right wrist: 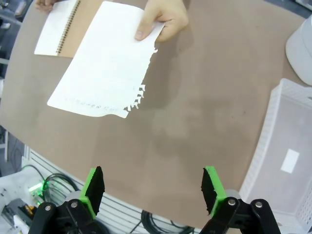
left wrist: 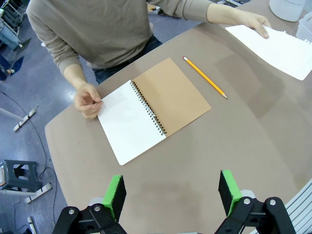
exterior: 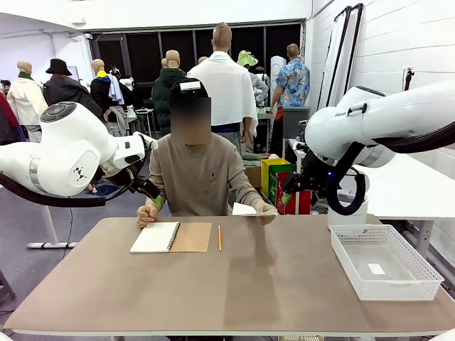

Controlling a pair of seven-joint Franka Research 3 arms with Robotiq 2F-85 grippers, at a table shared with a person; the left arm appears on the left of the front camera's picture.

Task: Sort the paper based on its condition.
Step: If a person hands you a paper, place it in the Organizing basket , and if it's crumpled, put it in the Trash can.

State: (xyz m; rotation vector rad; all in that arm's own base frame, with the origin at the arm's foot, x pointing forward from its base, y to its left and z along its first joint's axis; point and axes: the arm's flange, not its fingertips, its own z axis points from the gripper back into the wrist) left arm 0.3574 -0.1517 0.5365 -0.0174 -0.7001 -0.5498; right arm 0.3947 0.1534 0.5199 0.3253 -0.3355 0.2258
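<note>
The person's hand [right wrist: 163, 20] holds one sheet of paper [right wrist: 102, 63] by a corner, a little above the table; its side edge is ragged with torn spiral holes. The same paper [exterior: 245, 209] shows at the far side, in front of the person. My right gripper [right wrist: 152, 189] hangs open above the table, short of the sheet, with nothing between its green pads. My left gripper [left wrist: 171, 195] is open too, high over the near table, looking down on the open spiral notebook [left wrist: 151, 112]. The person's other hand [left wrist: 87, 100] rests at the notebook's edge.
A yellow pencil [left wrist: 204, 77] lies beside the notebook's brown cover. A white plastic basket [exterior: 384, 261] stands at the right of the table with a small white slip [right wrist: 290, 161] on its floor. A white round container [exterior: 347, 213] sits behind the basket.
</note>
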